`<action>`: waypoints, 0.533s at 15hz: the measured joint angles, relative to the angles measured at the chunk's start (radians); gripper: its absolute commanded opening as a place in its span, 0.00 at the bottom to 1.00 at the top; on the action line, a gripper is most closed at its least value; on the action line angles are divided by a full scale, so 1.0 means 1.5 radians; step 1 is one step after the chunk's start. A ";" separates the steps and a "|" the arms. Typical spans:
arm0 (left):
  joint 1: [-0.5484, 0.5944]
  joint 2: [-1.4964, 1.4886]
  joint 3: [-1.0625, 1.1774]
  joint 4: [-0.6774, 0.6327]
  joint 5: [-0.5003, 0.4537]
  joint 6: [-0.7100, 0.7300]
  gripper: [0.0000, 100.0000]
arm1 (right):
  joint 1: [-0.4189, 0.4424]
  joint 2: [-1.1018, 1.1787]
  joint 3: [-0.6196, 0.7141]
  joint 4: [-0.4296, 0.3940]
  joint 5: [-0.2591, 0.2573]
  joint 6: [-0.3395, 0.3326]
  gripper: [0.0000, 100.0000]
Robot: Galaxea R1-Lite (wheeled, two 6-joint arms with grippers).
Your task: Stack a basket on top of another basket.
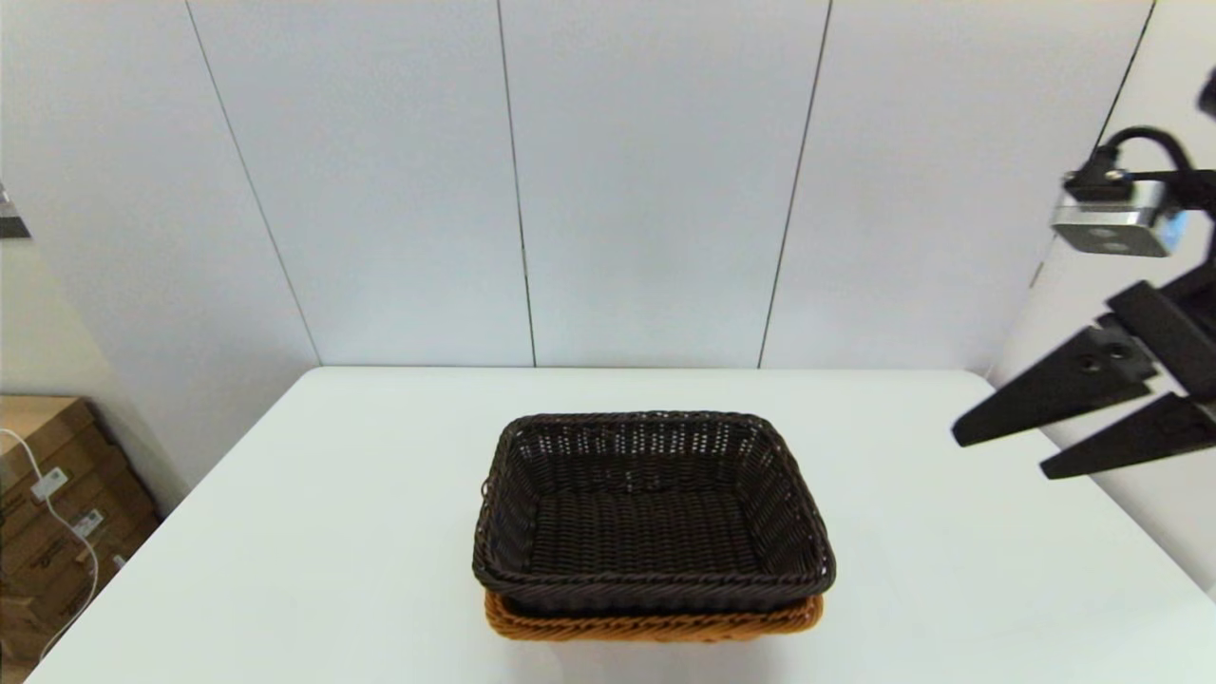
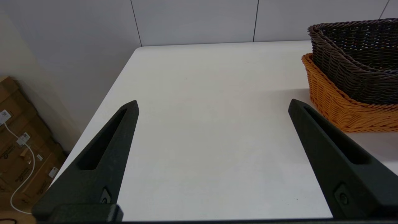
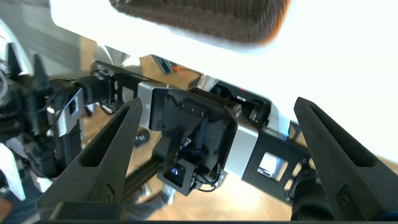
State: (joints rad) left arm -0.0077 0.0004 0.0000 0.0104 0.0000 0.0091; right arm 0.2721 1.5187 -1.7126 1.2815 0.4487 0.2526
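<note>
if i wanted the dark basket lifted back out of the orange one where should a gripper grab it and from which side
Best guess: pinch the braided rim of the dark basket on its right short side, coming down from above with the right gripper, which hangs open beside the table. The dark rim stands proud of the orange basket, so one finger can go inside the wall and one outside. The left gripper is open too.

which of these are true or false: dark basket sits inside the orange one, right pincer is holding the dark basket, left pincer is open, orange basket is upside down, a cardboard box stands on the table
1. The dark basket sits nested in the orange basket: true.
2. The right pincer holds the dark basket: false, it is open, in the air off to the right, apart from both.
3. The left pincer is open: true.
4. The orange basket is upside down: false, it stands upright.
5. Cardboard boxes stand on the table: false, they stand beside it.
</note>
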 measured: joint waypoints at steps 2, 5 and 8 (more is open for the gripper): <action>0.000 0.000 0.000 0.000 0.000 0.000 1.00 | -0.025 -0.101 0.066 0.000 0.002 0.000 1.00; 0.000 0.000 0.000 0.000 0.000 0.000 1.00 | -0.061 -0.248 0.165 0.000 -0.025 0.007 1.00; 0.000 0.000 0.000 0.000 0.000 0.000 1.00 | -0.082 -0.400 0.255 -0.012 -0.051 0.020 1.00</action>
State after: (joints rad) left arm -0.0077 0.0004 0.0000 0.0109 0.0000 0.0091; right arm 0.1485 0.9183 -1.3300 1.2628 0.3717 0.2819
